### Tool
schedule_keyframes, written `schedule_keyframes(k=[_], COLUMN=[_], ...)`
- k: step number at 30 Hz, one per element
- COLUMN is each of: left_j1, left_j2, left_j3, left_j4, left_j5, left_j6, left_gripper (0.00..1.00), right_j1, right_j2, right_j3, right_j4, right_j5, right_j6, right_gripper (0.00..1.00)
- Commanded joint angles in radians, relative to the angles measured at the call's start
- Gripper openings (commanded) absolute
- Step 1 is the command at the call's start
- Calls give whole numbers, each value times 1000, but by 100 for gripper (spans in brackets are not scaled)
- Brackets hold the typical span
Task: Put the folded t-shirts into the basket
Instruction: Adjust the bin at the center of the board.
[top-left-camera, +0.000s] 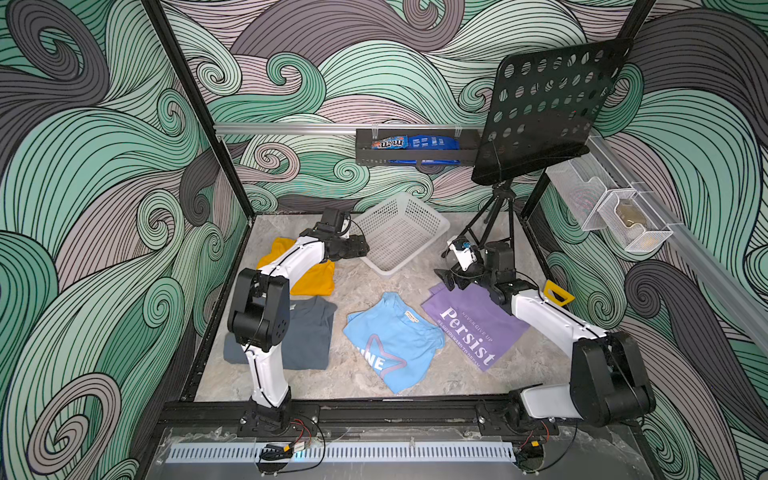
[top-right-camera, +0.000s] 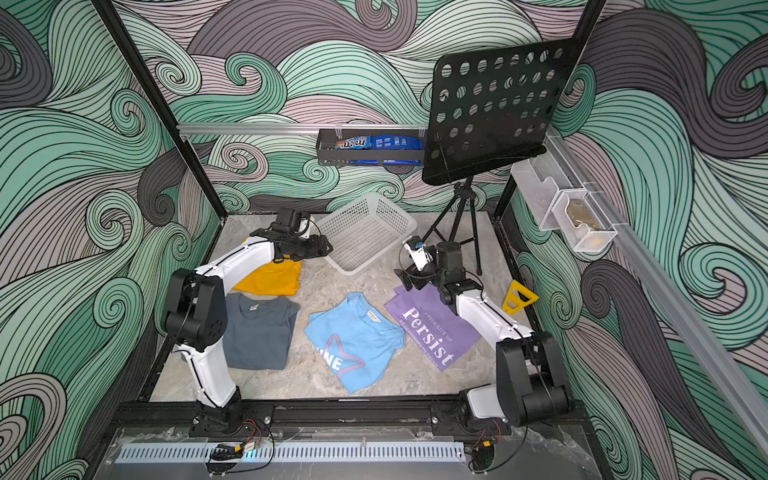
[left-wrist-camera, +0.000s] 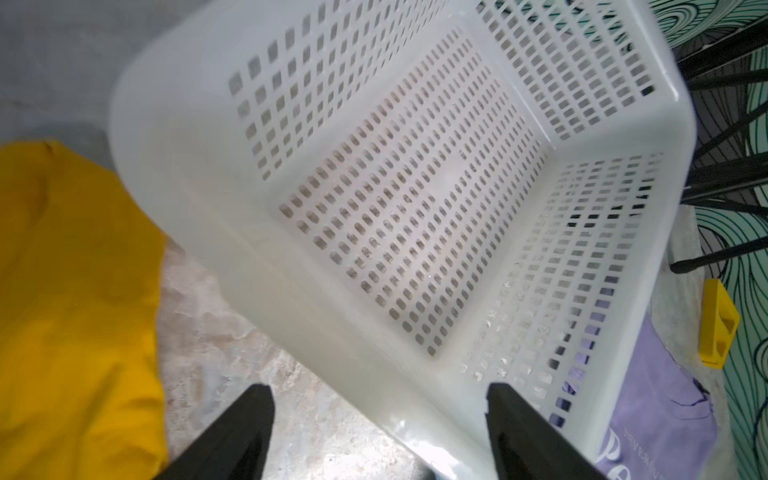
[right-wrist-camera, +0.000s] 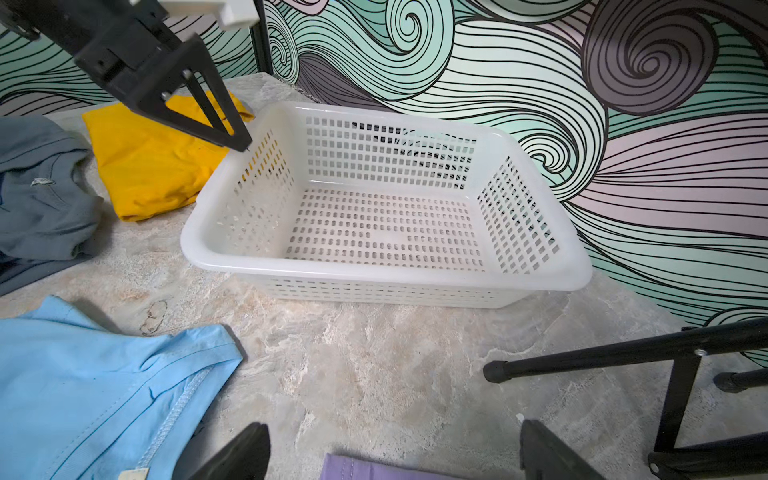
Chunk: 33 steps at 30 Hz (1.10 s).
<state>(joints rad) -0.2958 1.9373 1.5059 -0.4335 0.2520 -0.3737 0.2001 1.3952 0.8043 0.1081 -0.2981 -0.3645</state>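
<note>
The white lattice basket (top-left-camera: 399, 232) (right-wrist-camera: 386, 228) stands empty at the back of the table. My left gripper (top-left-camera: 363, 248) (left-wrist-camera: 380, 403) is open, its jaws on either side of the basket's near left rim (left-wrist-camera: 332, 316). Four folded t-shirts lie flat: mustard yellow (top-left-camera: 316, 280), partly under the left arm, slate grey (top-left-camera: 307, 332), light blue with a star (top-left-camera: 395, 340), and lavender "Persist" (top-left-camera: 469, 328). My right gripper (top-left-camera: 444, 277) (right-wrist-camera: 388, 432) hovers open and empty over the lavender shirt's far edge (right-wrist-camera: 374, 469).
A black music stand (top-left-camera: 552, 108) on a tripod (top-left-camera: 494, 216) stands right of the basket, one leg (right-wrist-camera: 582, 361) close to my right gripper. A yellow triangular piece (top-left-camera: 559, 293) lies at the right edge. A black snack rack (top-left-camera: 415, 149) and mesh bins (top-left-camera: 615, 212) hang on the walls.
</note>
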Motion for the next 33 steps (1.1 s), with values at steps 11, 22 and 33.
schedule_keyframes(k=[11,22,33], left_j1=[75,133,101], left_j2=[121,229,281], left_j3=[111,265,398], left_j4=[-141,-295,-296], left_j5=[36,67,96], left_j6=[25,241,142], left_gripper=[39,35,46], right_j1=[-5,-4,93], right_j2=[10,51,65], right_j3=[-2,18,90], right_j4=[-29,-63,-360], right_j5=[-20,-30,-154], right_j6=[-29,-51,-261], right_gripper=[99,99,96])
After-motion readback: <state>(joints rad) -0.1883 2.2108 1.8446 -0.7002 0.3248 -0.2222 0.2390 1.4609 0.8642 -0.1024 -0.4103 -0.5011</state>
